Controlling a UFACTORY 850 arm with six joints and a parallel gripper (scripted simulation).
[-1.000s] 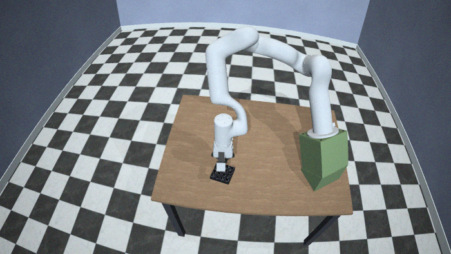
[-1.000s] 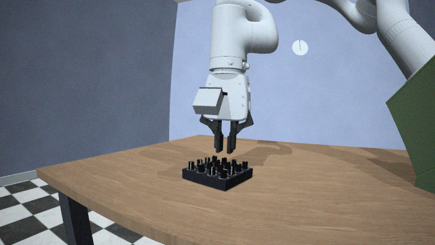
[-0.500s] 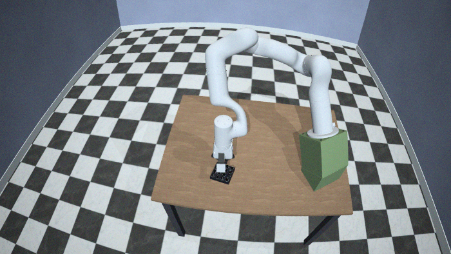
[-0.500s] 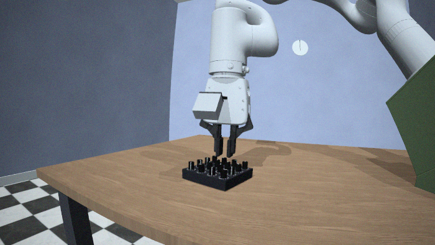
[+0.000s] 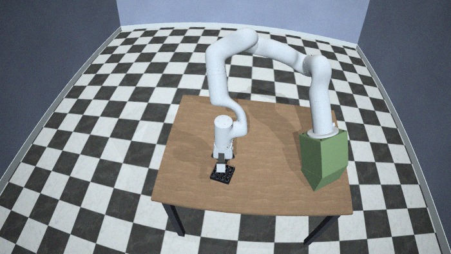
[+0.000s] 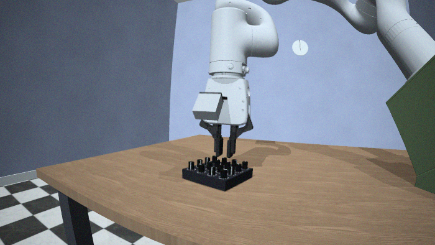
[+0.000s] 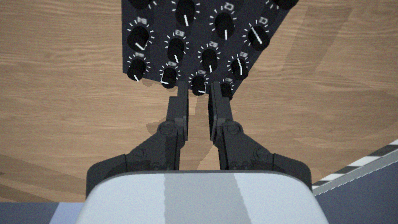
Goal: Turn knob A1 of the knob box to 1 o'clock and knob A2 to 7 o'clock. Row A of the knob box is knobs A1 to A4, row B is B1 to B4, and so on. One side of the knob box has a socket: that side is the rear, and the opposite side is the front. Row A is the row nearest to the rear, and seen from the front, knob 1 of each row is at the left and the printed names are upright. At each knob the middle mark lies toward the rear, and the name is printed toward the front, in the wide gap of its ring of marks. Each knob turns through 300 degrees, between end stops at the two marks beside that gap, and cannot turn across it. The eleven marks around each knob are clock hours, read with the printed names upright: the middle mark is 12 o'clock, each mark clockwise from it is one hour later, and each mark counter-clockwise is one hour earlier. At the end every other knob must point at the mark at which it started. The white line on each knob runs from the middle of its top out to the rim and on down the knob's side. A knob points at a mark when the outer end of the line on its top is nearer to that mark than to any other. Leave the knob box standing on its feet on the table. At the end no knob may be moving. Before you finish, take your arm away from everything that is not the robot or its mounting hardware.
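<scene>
The black knob box stands on the wooden table near its front left part. It carries four rows of black knobs with white lines. My gripper points straight down over the box edge nearest the arm. Its fingers stand a narrow gap apart with nothing between them. In the wrist view they frame one knob, the third from the left in the nearest row. In the exterior view the fingertips hang just above the knob tops. The printed names are too small to read.
The arm's green pedestal stands at the table's right side. The table's left and front edges lie close to the box. A checkered floor surrounds the table.
</scene>
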